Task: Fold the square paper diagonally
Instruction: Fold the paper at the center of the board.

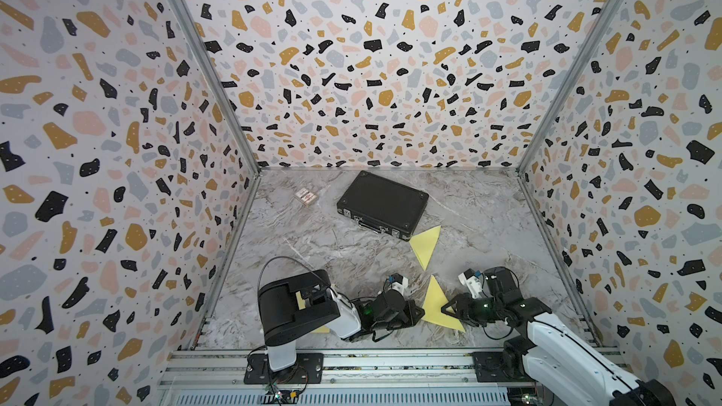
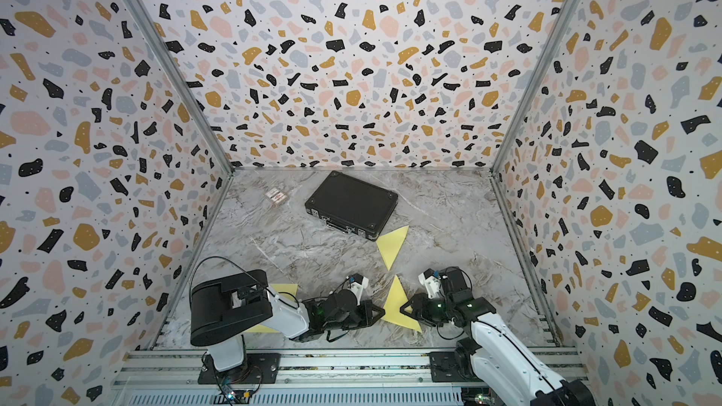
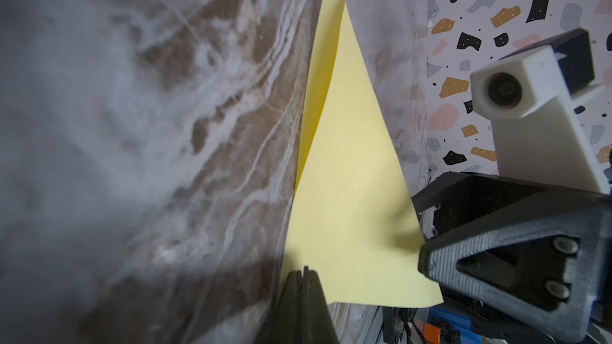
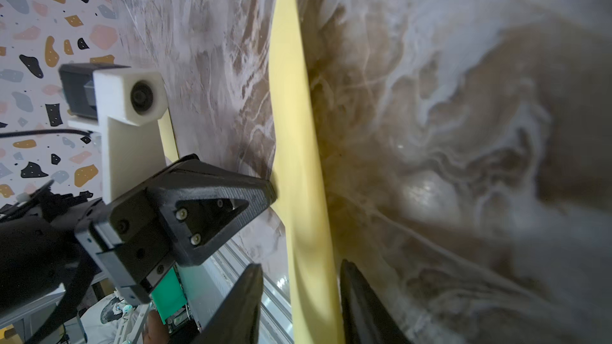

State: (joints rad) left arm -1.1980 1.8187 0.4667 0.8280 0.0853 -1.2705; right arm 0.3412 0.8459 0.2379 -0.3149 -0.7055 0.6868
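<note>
Terrazzo-patterned walls [image 1: 351, 52] close in three sides of a marbled grey-and-brown counter [image 1: 312, 236], with a metal rail along the near edge carrying both arms. From where I stand, the left arm [image 1: 297, 306] and right arm [image 1: 554, 345] both lie low over the front of the counter, their tips pointed at each other.

Toward the back lies a black case [image 1: 383, 205], closed and flat, set at an angle with its handle side facing the arms.

Between the two arms lies the folded paper [image 1: 435, 302], a yellow triangle with its point aimed away from the rail. The left wrist view shows two layers that do not quite match near the far tip. The left gripper [image 1: 422, 312] has its fingers [image 3: 299, 292] pressed together, the tip against the paper's edge. I cannot tell whether a layer is caught between them. The right gripper [image 4: 301, 264] is spread, one finger [image 4: 245, 302] on either side of the paper's raised edge, neither visibly touching it.

A second yellow triangle [image 1: 426, 246] lies flat just in front of the case's near corner, apart from the first. A yellow sheet [image 2: 283, 290] shows partly from under the left arm. At the back left, well apart from everything else, sits a small patterned box [image 1: 305, 196].
</note>
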